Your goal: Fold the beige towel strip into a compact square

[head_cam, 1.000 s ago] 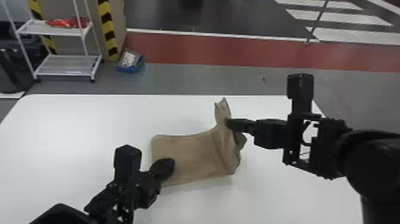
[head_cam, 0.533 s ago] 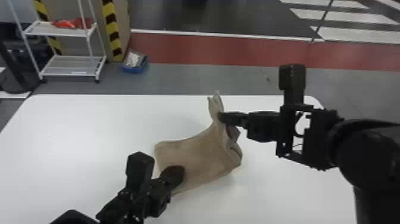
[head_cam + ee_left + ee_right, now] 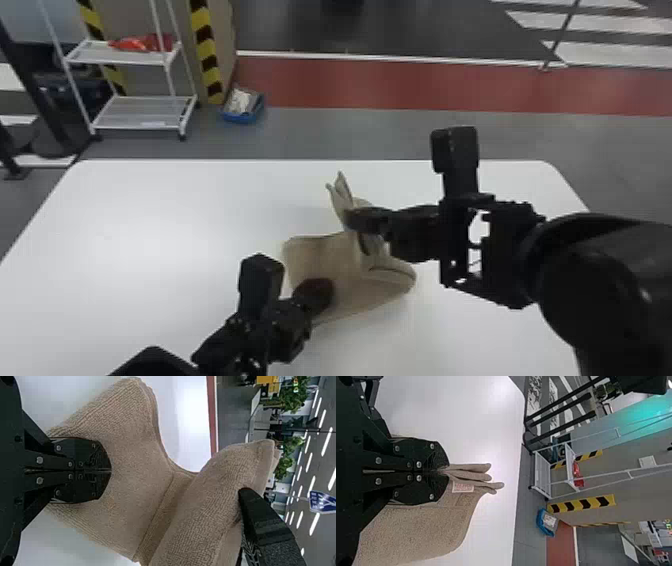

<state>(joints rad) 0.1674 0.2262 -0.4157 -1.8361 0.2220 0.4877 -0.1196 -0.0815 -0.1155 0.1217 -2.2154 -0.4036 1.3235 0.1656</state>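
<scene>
The beige towel strip [image 3: 340, 280] lies on the white table, its right end raised and bent over toward the left. My right gripper [image 3: 352, 220] holds that raised end above the table; in the right wrist view my right gripper [image 3: 445, 471] is shut on several gathered layers beside a small label. On the towel's flat left part rests my left gripper [image 3: 322, 292]. From the left wrist view, the fingers of my left gripper [image 3: 110, 471] are together over the towel [image 3: 134, 467], with no fabric visibly pinched between them.
The white table [image 3: 150, 225] extends around the towel on all sides. Beyond its far edge stand a white shelf rack [image 3: 142, 112] and a blue bin [image 3: 242, 107] on the floor.
My right gripper has moved left with the raised towel end, which now leans farther over the flat part. My left gripper sits slightly farther right on the towel in the head view.
</scene>
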